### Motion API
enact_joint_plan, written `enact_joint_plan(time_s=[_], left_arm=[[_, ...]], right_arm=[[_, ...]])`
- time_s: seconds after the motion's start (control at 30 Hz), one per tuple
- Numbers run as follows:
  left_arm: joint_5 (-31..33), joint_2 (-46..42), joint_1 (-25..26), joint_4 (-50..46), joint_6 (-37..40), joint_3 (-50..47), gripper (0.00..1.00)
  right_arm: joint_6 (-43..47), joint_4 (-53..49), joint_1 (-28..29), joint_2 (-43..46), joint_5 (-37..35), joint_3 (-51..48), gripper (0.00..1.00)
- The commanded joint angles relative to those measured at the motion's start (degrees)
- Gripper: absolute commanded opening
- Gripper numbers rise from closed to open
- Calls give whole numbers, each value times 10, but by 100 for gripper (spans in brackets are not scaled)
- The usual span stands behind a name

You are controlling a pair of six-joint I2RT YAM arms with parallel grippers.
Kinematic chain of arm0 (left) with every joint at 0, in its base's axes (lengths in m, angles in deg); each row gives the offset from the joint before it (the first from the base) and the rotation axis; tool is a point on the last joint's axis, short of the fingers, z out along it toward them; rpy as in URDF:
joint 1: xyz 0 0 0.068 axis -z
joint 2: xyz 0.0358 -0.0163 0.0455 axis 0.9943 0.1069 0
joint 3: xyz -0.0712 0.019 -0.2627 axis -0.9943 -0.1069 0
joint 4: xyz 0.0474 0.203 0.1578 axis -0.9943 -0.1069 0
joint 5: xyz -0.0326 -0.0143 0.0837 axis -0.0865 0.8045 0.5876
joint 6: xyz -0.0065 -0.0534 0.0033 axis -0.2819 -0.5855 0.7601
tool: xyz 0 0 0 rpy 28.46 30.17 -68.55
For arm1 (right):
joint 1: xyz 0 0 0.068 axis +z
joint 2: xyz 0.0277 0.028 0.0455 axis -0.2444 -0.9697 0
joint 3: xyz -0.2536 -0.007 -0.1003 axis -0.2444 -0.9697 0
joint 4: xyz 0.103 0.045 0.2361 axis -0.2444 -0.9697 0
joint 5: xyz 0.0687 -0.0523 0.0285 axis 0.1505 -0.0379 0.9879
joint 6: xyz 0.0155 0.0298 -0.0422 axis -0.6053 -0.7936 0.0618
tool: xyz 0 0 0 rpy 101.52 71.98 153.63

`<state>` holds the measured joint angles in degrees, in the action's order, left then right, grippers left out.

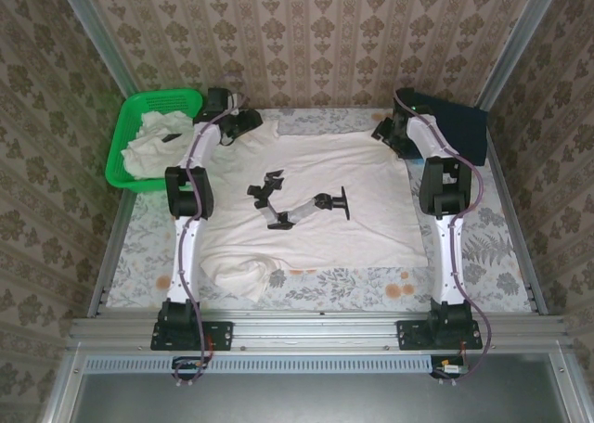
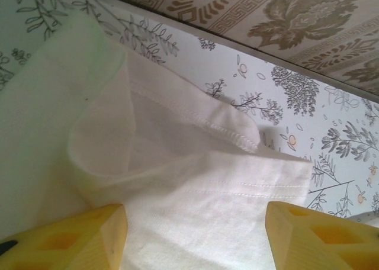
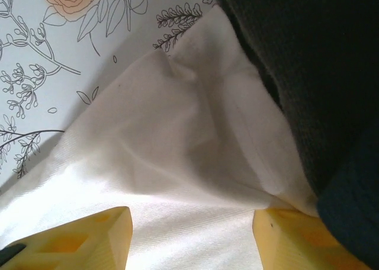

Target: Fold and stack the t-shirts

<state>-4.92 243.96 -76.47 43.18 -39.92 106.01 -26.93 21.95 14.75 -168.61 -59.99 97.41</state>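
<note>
Shirt (image 1: 316,191) lies flat, off-white soft cotton, roughly rectangular, spread between the two grippers and from them back towards the arm bases. Its long axis runs from the left gripper (image 1: 243,121) across to the right gripper (image 1: 380,131); cannot tell which edge is the collar. Black graphic (image 1: 297,200) sits mid-shirt, about halfway between the grippers and nearer the bases. One corner is bunched (image 1: 243,276), well behind the left gripper.

In the left wrist view, the left gripper (image 2: 195,234) has yellow fingers (image 2: 89,234) spread wide. A stitched hem fold (image 2: 231,134) lies just ahead of them, nothing pinched, so released.

In the right wrist view, the right gripper (image 3: 189,228) also has its fingers (image 3: 89,234) apart over a creased shirt corner (image 3: 177,116), so released. Dark cloth (image 3: 308,74), thick and fuzzy, touches that corner just to the gripper's right.

Spare shirts (image 1: 153,145) are crumpled in a green mesh basket (image 1: 116,168) just outside the left gripper. The table (image 1: 343,288) has a pale floral cover. Walls (image 1: 306,33) carry beige damask paper, with a metal frame (image 1: 316,328) at the bases.
</note>
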Motion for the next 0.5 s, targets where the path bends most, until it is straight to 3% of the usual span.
enact_joint_plan(time_s=[0.0, 0.13, 0.23, 0.37, 0.47], left_arm=[[-7, -61, -4, -28, 20, -10, 77], [5, -172, 6, -47, 65, -104, 99], [72, -308, 18, -36, 83, -265, 100], [146, -534, 31, 8, 60, -547, 100], [197, -714, 73, 18, 35, -761, 100]], right_arm=[[11, -27, 8, 36, 3, 1, 62], [41, -36, 31, 108, -10, -43, 65], [63, -18, 48, 199, -22, -152, 69], [73, 51, 75, 374, -56, -413, 72], [57, 50, 98, 503, -117, -596, 73]])
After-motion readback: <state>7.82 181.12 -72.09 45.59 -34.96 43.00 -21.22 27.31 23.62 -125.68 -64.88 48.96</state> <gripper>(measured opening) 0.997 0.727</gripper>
